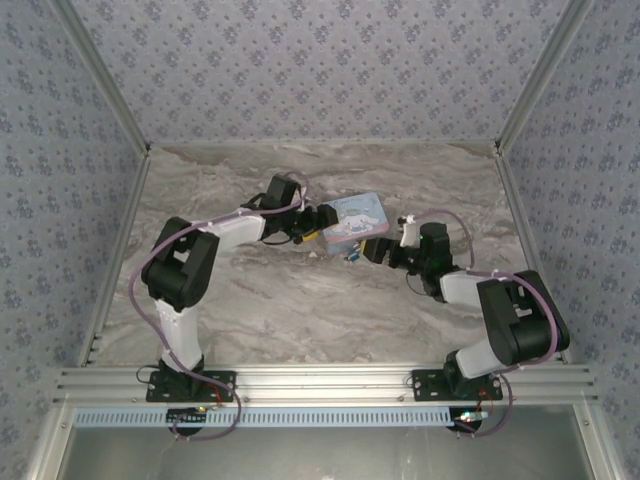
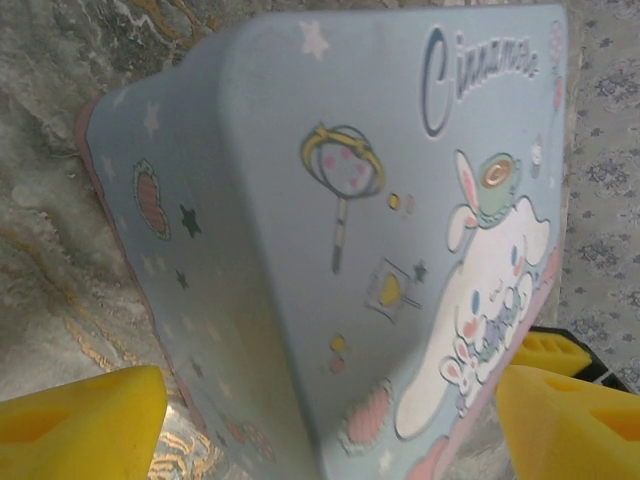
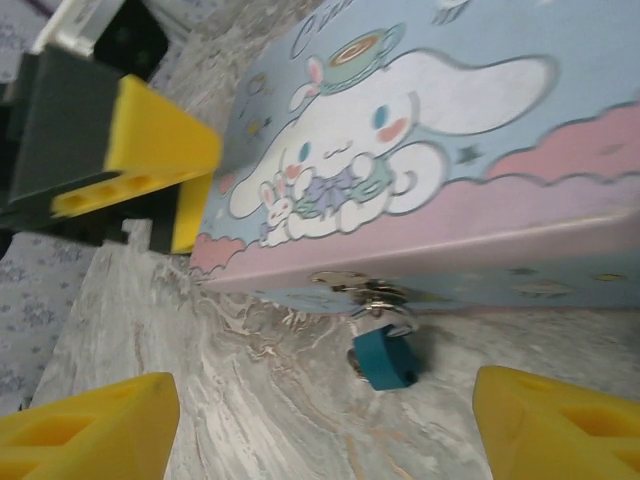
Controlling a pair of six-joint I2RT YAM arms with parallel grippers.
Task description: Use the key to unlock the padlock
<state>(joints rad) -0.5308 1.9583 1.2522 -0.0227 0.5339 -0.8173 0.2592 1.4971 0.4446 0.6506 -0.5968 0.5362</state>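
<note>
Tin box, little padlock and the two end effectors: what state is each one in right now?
tin box: lid shut, resting on the table.
padlock: hanging from the tin box's front clasp, shackle looks closed.
left end effector: spread wide around the tin box's end; gripping or just straddling, can't tell.
right end effector: open, holding nothing, aimed at the padlock.

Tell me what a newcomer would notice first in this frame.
A pale blue cartoon tin box sits on the marbled table. A tiny teal padlock hangs at its clasp, in front of the right hand, whose yellow fingers stand wide apart; the left hand straddles the box's left end.
</note>
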